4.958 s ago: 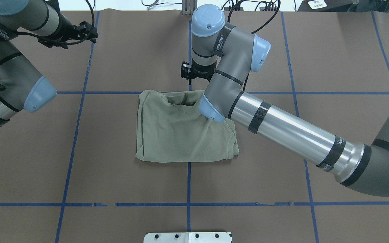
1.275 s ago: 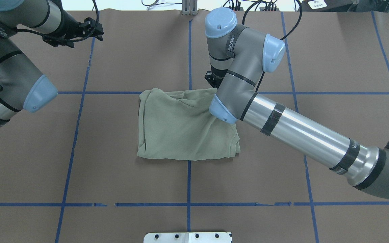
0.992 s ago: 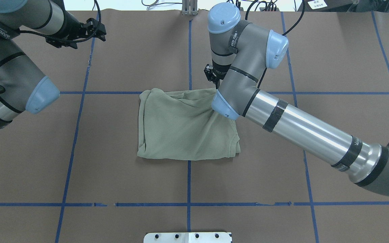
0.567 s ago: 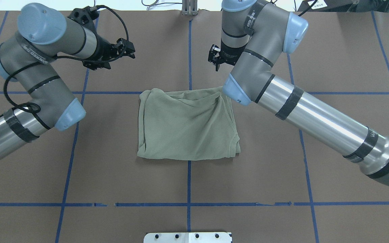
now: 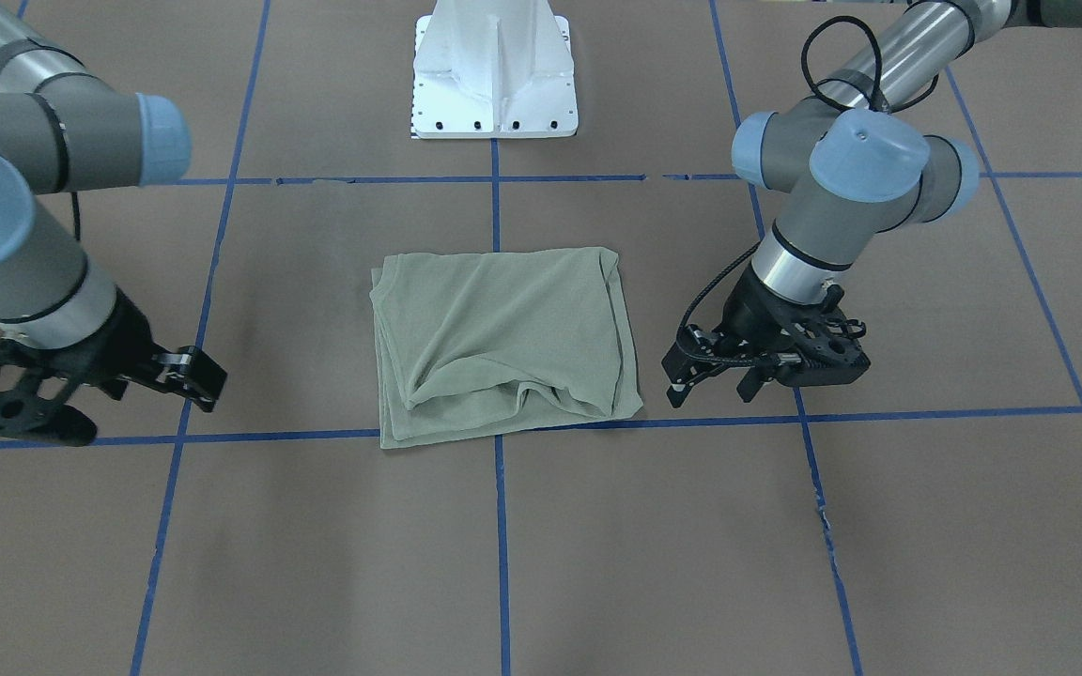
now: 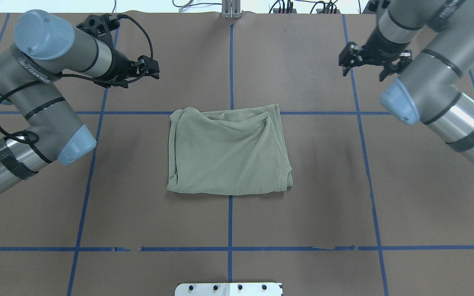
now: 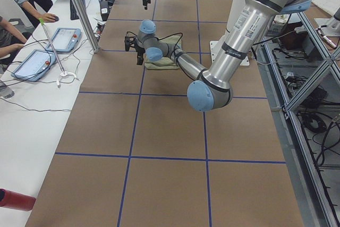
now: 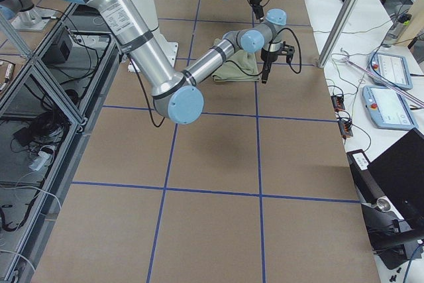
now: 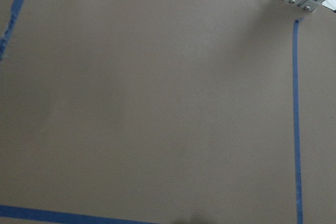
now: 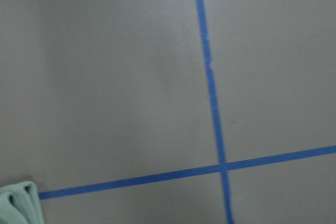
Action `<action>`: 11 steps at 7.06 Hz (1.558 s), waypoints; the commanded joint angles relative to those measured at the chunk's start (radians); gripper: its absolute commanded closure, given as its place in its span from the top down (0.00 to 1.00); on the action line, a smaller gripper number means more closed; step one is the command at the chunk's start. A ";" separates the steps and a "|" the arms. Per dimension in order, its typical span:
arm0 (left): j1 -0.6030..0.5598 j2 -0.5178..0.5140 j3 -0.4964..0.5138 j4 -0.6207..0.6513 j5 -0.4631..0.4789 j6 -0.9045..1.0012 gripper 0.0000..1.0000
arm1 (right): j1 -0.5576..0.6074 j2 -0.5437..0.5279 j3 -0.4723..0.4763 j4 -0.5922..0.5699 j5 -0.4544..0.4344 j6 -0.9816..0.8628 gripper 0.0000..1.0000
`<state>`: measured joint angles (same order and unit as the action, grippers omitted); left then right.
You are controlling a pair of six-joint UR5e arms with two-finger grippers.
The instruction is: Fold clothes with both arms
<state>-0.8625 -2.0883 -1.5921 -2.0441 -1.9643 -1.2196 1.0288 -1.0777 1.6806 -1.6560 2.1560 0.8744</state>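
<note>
Currently | 1 shirt (image 6: 228, 152), folded, flat at worktop (image 6: 303, 213) centre | 2 arms: left end effector (image 6: 148, 70) at shirt's 10 o'clock, right end effector (image 6: 363, 70) at 2 o'clock | both released, apart from shirt.

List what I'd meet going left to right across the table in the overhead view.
left tool → shirt → right tool

Shirt (image 6: 228, 152) on table (image 6: 303, 213), between left arm (image 6: 41, 98) and right arm (image 6: 434, 72).
</note>
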 commanded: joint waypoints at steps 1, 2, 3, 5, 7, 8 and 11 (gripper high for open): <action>-0.149 0.120 -0.124 0.145 -0.120 0.305 0.99 | 0.124 -0.176 0.092 -0.001 0.066 -0.240 1.00; -0.236 0.213 -0.152 0.150 -0.169 0.465 0.99 | 0.198 -0.247 0.102 -0.001 0.097 -0.393 1.00; -0.316 0.293 -0.158 0.153 -0.191 0.638 0.99 | 0.261 -0.319 0.096 -0.001 0.104 -0.552 1.00; -0.451 0.440 -0.160 0.154 -0.193 1.008 0.99 | 0.370 -0.422 0.087 -0.042 0.104 -0.858 1.00; -0.574 0.561 -0.149 0.159 -0.194 1.399 0.99 | 0.444 -0.488 0.096 -0.106 0.105 -1.061 1.00; -0.604 0.608 -0.160 0.166 -0.223 1.420 0.99 | 0.448 -0.499 0.085 -0.097 0.151 -1.054 1.00; -0.612 0.577 -0.112 0.154 -0.211 1.318 0.99 | 0.467 -0.514 0.087 -0.062 0.145 -1.049 1.00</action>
<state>-1.4708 -1.5065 -1.7305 -1.8892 -2.1766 0.1196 1.4880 -1.5647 1.7707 -1.7231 2.3056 -0.1785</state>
